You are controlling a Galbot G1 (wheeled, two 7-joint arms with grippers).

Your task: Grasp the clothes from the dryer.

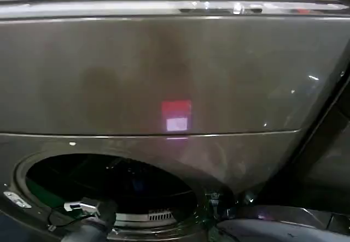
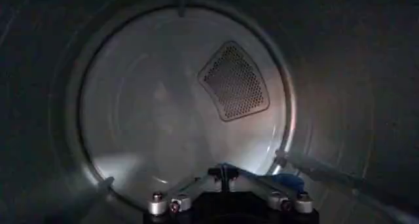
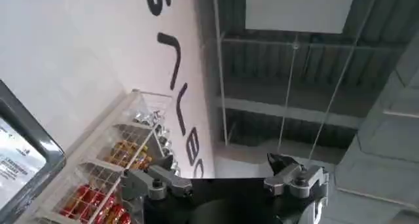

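From the head view, your left arm reaches into the dryer (image 1: 164, 83) porthole. In the left wrist view, the left gripper (image 2: 228, 179) faces the drum's rear wall; its fingers are shut, and a blue scrap of the clothes (image 2: 288, 181) lies just beside it. You are mid-reach; next, lower onto the fabric. The right gripper (image 3: 226, 179) stands open, idle, aimed at the ceiling.

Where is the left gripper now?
The left gripper is inside the dryer drum, facing its rear wall; the head view shows its arm entering the porthole at lower left.
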